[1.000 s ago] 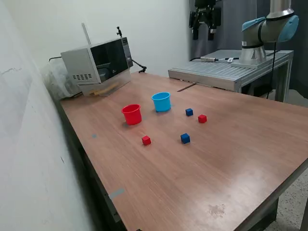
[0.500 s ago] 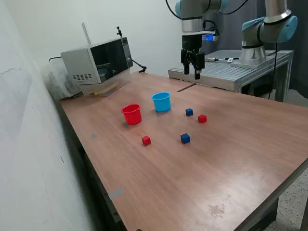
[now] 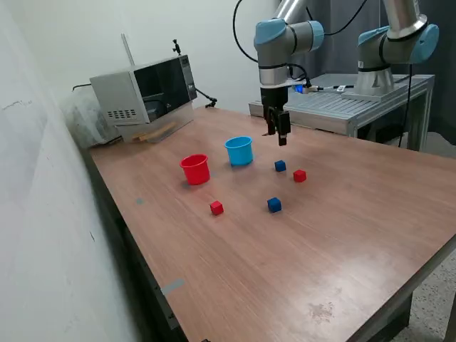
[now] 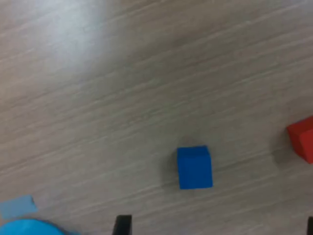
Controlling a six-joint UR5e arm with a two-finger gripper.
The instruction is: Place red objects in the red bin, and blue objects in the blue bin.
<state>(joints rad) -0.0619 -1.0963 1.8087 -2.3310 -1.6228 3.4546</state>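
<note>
So the claw (image 3: 278, 135) is hanging in the air over the worktop (image 3: 342, 235), a bit above the far blue cube (image 3: 280, 166) and just off to the side of the blue cup (image 3: 239, 150). From the wrist cam the jaws look spread apart with nothing between them, and that blue cube (image 4: 194, 167) sits on the bare wood roughly between the two finger tips you can just make out at the picture's edge.

Nothing's sorted yet. The red cup (image 3: 194, 169) stands next to the blue one, both look empty from here. One red cube (image 3: 299, 175) is right beside the far blue cube, the other red cube (image 3: 216, 207) and the second blue cube (image 3: 274, 204) are nearer the front, well apart from each other.

What I'd worry about:
- That red cube is close to the target. If the claw drops with the jaws wide, a finger could nudge it or land on it.
- The cube doesn't look quite centred under the jaws, so a straight drop may clip it or push it askew.
- The blue cup is near too, so a sloppy swing could knock it over.
</note>
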